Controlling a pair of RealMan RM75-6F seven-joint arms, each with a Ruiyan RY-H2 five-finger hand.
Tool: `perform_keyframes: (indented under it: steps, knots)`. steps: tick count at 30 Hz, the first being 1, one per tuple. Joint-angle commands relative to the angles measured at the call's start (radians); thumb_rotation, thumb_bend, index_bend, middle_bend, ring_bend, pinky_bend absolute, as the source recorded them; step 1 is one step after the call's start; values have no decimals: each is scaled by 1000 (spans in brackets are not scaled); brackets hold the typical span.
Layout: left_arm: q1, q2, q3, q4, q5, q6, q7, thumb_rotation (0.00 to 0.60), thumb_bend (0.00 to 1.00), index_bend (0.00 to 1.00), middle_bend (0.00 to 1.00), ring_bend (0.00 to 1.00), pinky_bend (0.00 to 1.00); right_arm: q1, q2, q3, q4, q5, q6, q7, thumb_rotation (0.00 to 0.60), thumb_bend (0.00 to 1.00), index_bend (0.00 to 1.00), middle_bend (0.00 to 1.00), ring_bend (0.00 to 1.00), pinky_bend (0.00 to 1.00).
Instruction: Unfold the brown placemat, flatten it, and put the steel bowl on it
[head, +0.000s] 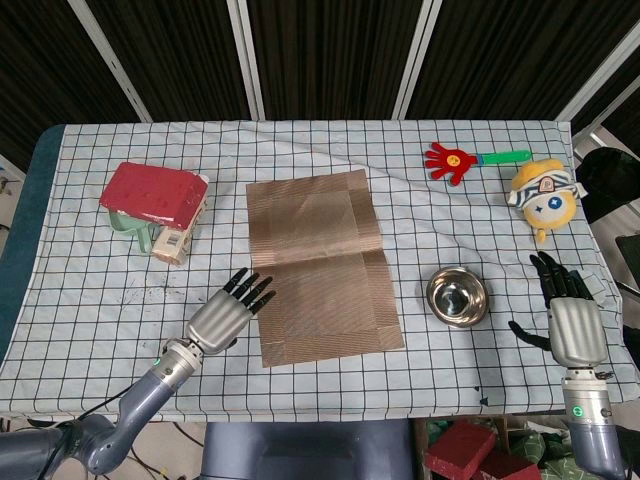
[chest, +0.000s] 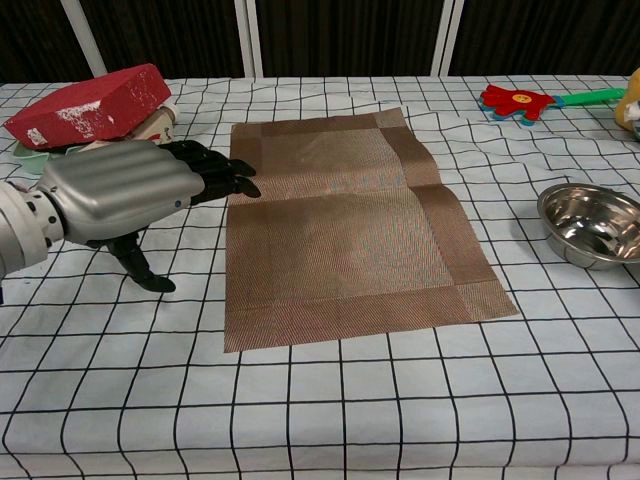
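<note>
The brown placemat (head: 318, 264) (chest: 345, 222) lies unfolded in the middle of the checked cloth, with a shallow crease across its middle. To its right stands the empty steel bowl (head: 458, 296) (chest: 593, 224) on the cloth. My left hand (head: 230, 312) (chest: 130, 190) hovers open just left of the mat's near half, fingers stretched toward its left edge, holding nothing. My right hand (head: 570, 315) is open and empty at the table's right edge, right of the bowl; the chest view does not show it.
A red box sits on a packet and a green dish at the left. At the far right lie a red hand-shaped clapper (head: 470, 159) (chest: 527, 100) and a yellow plush toy (head: 543, 195). The table's front edge runs close to both hands.
</note>
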Motion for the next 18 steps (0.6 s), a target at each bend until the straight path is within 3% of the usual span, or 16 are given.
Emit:
perform_keyframes:
  steps: [1, 18]
  knots:
    - [-8, -18, 7, 9, 1, -7, 3, 600, 0, 93, 4, 0, 61, 0, 0, 1, 0, 0, -2, 0, 600, 72, 78, 54, 111, 208]
    - [-39, -116, 30, 68, -12, -17, 2, 600, 0, 92, 5, 0, 61, -5, 0, 14, -2, 10, -14, 1, 600, 74, 78, 54, 111, 208]
